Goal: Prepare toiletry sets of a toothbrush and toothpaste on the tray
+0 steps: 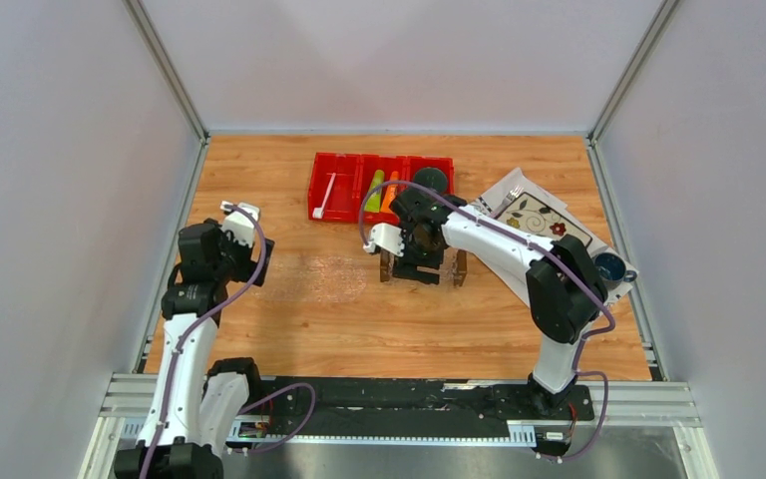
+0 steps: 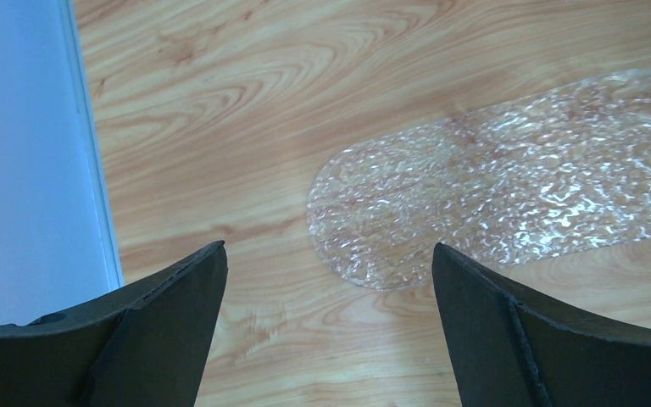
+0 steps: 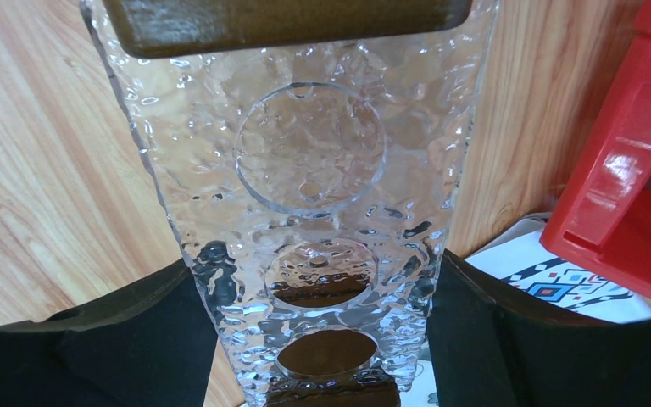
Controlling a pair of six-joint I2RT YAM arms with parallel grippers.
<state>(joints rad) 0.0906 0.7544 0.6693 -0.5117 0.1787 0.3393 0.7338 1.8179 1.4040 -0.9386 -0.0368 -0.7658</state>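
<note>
Tray (image 3: 305, 153): clamped widthwise by right gripper (image 3: 314, 263), red bin (image 1: 349, 200) at 11 o'clock; best kept level when lifted. Left gripper (image 2: 329, 248) parted.

I can read nothing: no letters, numbers, labels or brand marks on anything near me. The clear tray (image 3: 305, 170) clamped in my right end effector (image 3: 314, 264) is plain dimpled plastic. The cloth (image 3: 559, 275) just right of that end effector bears only a coloured geometric pattern, no writing. The red bin (image 3: 627, 195) above the cloth is unmarked.
</note>
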